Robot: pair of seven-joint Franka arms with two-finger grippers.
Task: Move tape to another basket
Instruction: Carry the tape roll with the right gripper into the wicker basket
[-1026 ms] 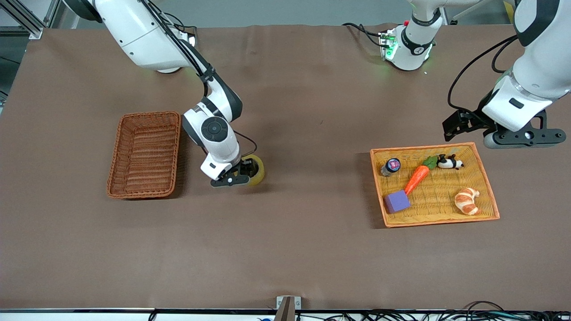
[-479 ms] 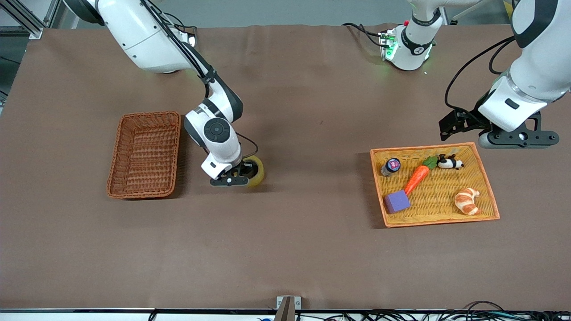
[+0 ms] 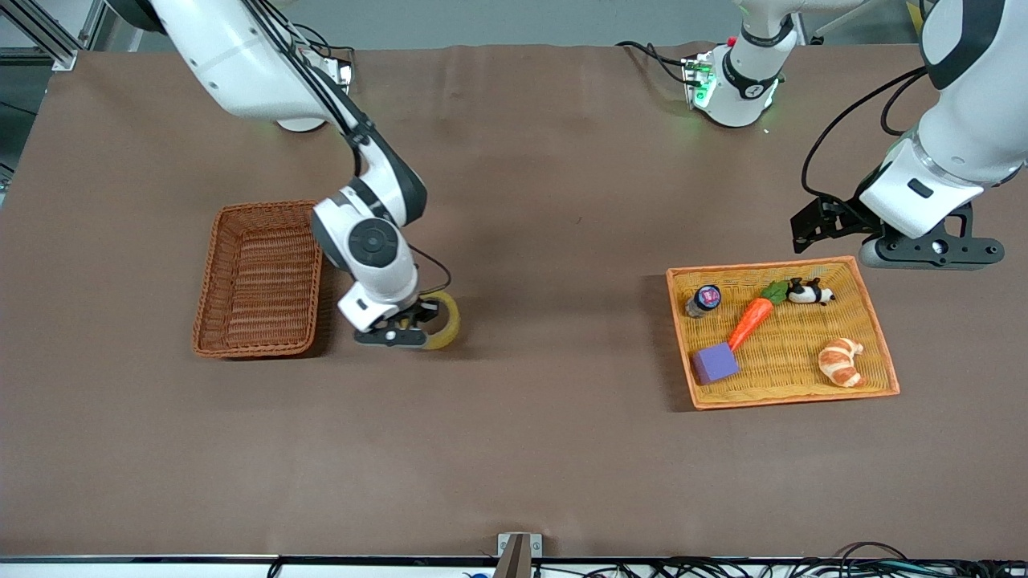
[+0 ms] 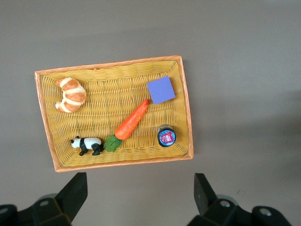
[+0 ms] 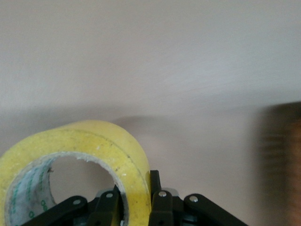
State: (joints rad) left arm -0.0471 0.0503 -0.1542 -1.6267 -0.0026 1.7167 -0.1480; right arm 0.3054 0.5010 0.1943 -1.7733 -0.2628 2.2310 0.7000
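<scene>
right end effector (image 3: 409, 327) clamped on tape (image 3: 440, 321) wall, likely just lifted | basket (image 3: 259, 277) lies beside it | left end effector (image 4: 139, 197) held apart over tray (image 3: 875, 323), waiting

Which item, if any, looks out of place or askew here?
Only the tape: it is in neither container, tilted in the shut right gripper beside the brown basket. The tray items lie tidy; the open left gripper waits.

The tape (image 3: 440, 323) sits just beside the basket (image 3: 259, 278).
</scene>
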